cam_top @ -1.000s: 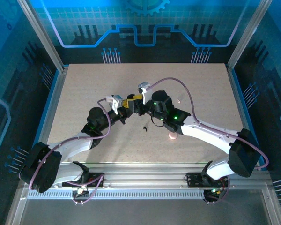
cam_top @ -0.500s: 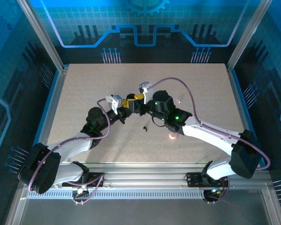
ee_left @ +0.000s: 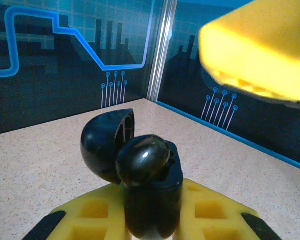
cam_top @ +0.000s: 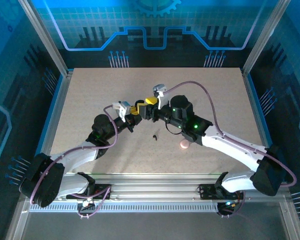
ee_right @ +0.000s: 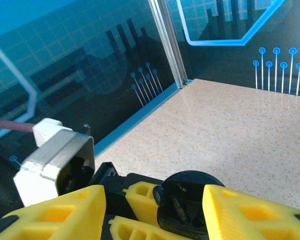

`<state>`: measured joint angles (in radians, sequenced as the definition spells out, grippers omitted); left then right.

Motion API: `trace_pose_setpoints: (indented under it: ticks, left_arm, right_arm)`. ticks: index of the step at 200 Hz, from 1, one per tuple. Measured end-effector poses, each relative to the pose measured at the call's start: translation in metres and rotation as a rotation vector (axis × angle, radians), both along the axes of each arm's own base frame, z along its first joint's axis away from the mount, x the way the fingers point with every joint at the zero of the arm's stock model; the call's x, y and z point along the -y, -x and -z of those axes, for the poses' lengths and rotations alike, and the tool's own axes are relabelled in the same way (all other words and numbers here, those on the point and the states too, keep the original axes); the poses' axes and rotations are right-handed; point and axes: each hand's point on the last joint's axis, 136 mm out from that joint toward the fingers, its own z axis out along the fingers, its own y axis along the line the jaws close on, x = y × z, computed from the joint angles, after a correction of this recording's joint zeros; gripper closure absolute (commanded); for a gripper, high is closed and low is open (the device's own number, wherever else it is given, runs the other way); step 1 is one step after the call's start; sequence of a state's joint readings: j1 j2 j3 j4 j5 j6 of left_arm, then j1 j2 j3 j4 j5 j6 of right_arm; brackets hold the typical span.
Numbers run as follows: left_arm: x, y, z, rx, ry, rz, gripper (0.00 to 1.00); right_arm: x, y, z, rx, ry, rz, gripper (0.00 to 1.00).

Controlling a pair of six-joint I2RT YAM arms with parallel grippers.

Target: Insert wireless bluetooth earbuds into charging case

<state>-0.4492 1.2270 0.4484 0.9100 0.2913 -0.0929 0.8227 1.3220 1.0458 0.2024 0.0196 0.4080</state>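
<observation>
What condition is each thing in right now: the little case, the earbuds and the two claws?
charging case: held upright, lid open.
earbud in the case: sitting in it, sticking up.
second earbud: loose on the table.
left gripper: shut on the charging case.
right gripper: open, empty, close to the case.

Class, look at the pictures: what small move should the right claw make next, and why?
Probably keep the right claw at the charging case and turn it to push the earbud down into its slot. Its jaws stand apart, empty, while the left claw holds the open case with the earbud still sticking up in it.
</observation>
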Motion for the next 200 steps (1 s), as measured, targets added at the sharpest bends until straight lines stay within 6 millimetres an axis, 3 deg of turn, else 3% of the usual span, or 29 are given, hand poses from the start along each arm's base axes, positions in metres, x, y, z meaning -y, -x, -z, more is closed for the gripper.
trace_pose_setpoints:
  ticks: [27,49,122,200]
  left_arm:
    - [-0.001,0.002,-0.001,0.011,-0.014,-0.001,0.92]
    - [-0.001,0.003,0.001,0.008,-0.030,-0.001,0.92]
    - [-0.005,0.008,0.018,-0.015,-0.141,-0.005,0.92]
    - [-0.008,0.009,0.025,-0.023,-0.186,-0.014,0.92]
  right_arm:
    - [0.012,-0.004,-0.008,-0.011,-0.028,-0.012,0.48]
    - [0.019,-0.007,-0.001,-0.058,0.003,-0.031,0.51]
    - [0.009,0.003,-0.015,-0.257,0.135,-0.153,0.51]
    - [-0.005,0.014,0.038,-0.608,0.197,-0.209,0.52]
